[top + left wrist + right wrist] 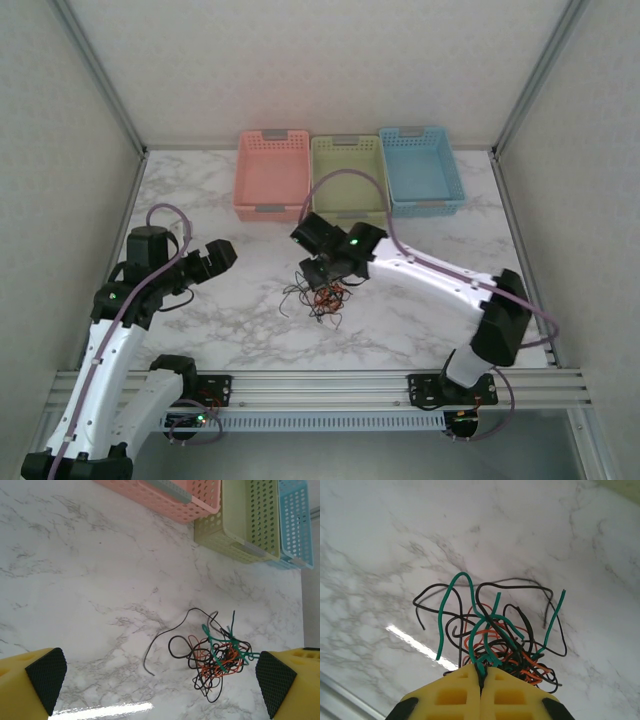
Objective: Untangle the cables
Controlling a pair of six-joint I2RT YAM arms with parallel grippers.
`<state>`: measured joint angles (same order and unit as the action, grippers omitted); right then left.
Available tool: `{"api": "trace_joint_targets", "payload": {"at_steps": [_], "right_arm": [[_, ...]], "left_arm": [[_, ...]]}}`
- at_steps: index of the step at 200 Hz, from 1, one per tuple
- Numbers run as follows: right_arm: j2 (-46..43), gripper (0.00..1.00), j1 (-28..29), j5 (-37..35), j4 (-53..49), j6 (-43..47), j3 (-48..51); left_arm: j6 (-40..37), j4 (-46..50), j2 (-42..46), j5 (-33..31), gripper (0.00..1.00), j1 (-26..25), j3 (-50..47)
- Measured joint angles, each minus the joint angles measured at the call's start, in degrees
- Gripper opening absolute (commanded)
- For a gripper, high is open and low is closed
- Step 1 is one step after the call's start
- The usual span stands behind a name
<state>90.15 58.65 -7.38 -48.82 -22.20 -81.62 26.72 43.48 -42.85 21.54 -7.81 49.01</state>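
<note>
The cables (pixel 325 296) lie in one knotted clump of thin black, red-orange and green wires on the marble table, just right of centre. My right gripper (pixel 322 276) is up above the clump. In the right wrist view its yellow jaws (pixel 481 674) are pressed together, with green and black strands of the cables (pixel 505 630) pinched in the seam. My left gripper (pixel 222 256) hovers to the left of the clump, open and holding nothing. From the left wrist the cables (pixel 220 655) sit toward the right finger pad (pixel 274 681), with a black tail trailing left.
Three baskets stand in a row at the back: pink (pixel 271 176), green (pixel 348 172) and blue (pixel 422 170). Grey side walls close in the table left and right. An aluminium rail (pixel 320 385) runs along the near edge.
</note>
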Motion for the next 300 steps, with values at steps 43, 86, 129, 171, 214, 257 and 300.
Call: {"api": "trace_joint_targets", "payload": {"at_steps": [43, 86, 129, 171, 214, 257, 300], "right_arm": [[-10.4, 0.00, -6.1, 5.8, 4.9, 0.1, 6.7], [-12.9, 0.00, -12.7, 10.3, 9.6, -1.6, 16.3], [-13.0, 0.00, -16.8, 13.5, 13.1, -3.1, 21.3], [-14.7, 0.00, -21.4, 16.7, 15.5, -4.0, 24.9], [-16.8, 0.00, -23.0, 18.1, 16.3, -4.2, 27.7], [-17.5, 0.00, -24.6, 18.2, 16.3, -4.2, 28.2], [-17.9, 0.00, -24.8, 18.2, 16.7, -4.2, 29.5]], "left_arm": [[1.0, -1.5, 0.0, 1.0, 0.97, -4.6, -0.1], [5.0, -5.5, -0.5, -0.2, 0.96, -12.1, -3.8], [8.7, -8.5, -6.2, -7.3, 0.93, -23.6, -6.8], [10.5, -12.4, -16.0, -14.8, 0.86, -33.5, -7.5], [11.0, -16.8, -28.6, -18.1, 0.76, -39.4, -8.0], [11.0, -19.5, -36.2, -19.8, 0.66, -42.1, -8.0], [10.4, -19.4, -39.2, -22.1, 0.58, -42.4, -8.0]]}}
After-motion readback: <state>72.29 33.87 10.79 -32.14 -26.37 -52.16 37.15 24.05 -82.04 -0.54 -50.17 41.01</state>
